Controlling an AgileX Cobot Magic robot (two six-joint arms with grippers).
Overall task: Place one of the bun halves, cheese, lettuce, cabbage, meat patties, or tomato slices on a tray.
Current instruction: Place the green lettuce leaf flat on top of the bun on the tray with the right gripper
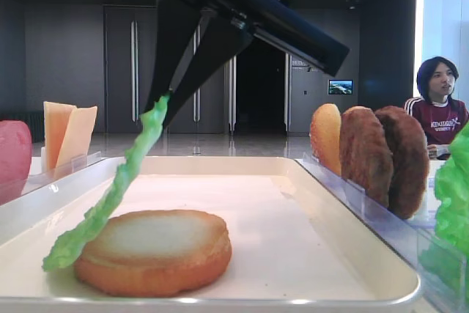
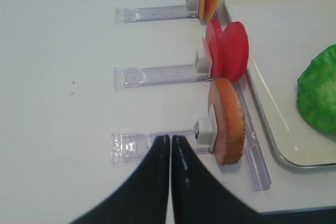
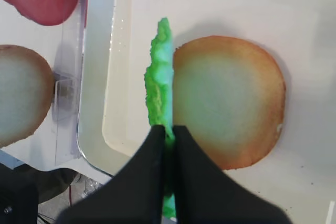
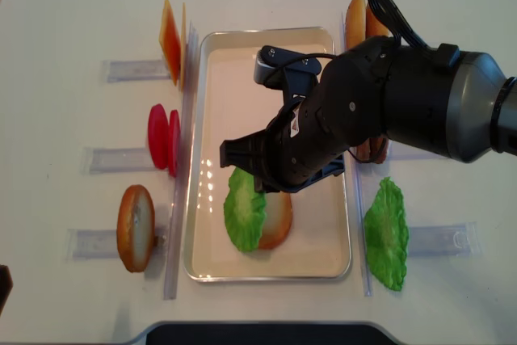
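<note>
My right gripper [image 3: 169, 129] [image 1: 165, 100] is shut on the top edge of a frilly green lettuce [image 3: 160, 77] [image 1: 117, 181] [image 4: 242, 209]. The leaf hangs slanted, its lower edge down on the white tray [image 1: 293, 203] [image 4: 210, 119] and its face leaning against the left side of a bun half [image 1: 157, 247] [image 3: 226, 100] [image 4: 279, 220]. That bun half lies flat, pale face up, at the near end of the tray. My left gripper [image 2: 170, 139] is shut and empty above the bare table, beside a clear divider [image 2: 152, 142].
Left of the tray stand cheese slices [image 4: 171, 34], tomato slices [image 4: 164, 139] [image 2: 228, 51] and a bun half [image 4: 136, 228] [image 2: 228, 124] in clear dividers. On the right stand a bun half [image 1: 326, 137], meat patties [image 1: 385, 155] and another lettuce [image 4: 386, 233]. A person [image 1: 438, 104] sits behind.
</note>
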